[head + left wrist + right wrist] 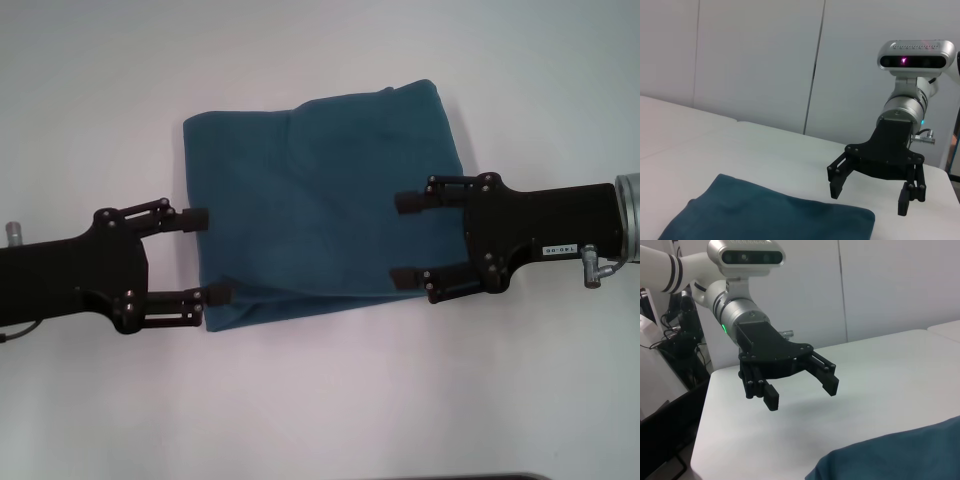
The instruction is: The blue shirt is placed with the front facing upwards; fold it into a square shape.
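The blue shirt (320, 200) lies on the white table, folded into a rough square with no print showing. Its folded corner also shows in the left wrist view (770, 215) and the right wrist view (900, 455). My left gripper (208, 256) is open at the shirt's left edge and holds nothing; the right wrist view shows it raised above the table (802, 395). My right gripper (405, 240) is open over the shirt's right part, also holding nothing, and appears lifted off the cloth in the left wrist view (870, 197).
The white table (320, 400) spreads around the shirt on all sides. A grey panelled wall (765, 60) stands behind it. Dark equipment and cables (675, 340) sit beyond the table's edge on the left arm's side.
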`<state>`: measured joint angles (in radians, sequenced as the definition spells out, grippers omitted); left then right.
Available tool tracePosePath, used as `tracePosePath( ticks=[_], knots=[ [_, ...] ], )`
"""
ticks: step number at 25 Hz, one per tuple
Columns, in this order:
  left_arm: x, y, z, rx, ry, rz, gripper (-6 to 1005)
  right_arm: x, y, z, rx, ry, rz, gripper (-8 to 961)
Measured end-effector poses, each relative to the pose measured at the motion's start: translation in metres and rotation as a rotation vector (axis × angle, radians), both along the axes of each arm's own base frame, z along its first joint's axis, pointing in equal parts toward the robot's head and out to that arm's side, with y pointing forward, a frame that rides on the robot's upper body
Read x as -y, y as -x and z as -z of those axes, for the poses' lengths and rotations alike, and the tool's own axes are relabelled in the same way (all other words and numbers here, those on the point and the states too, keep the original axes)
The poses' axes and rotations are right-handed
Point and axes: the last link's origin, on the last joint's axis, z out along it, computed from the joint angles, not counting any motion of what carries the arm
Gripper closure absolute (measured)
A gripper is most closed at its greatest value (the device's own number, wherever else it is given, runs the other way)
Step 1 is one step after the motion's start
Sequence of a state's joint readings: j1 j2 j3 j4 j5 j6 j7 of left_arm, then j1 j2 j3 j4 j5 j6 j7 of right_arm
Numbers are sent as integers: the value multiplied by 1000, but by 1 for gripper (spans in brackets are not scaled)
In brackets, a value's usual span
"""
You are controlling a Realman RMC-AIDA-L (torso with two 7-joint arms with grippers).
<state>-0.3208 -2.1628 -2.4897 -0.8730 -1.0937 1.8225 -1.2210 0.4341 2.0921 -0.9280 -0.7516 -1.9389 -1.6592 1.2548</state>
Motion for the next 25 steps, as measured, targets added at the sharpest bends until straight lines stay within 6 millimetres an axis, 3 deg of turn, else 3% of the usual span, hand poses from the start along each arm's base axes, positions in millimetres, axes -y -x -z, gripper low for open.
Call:
tracePosePath(
  ticks=[25],
  knots=[
    [1, -2, -3, 25, -10, 8, 139, 1, -1, 0, -1, 7, 9, 32]
  ],
)
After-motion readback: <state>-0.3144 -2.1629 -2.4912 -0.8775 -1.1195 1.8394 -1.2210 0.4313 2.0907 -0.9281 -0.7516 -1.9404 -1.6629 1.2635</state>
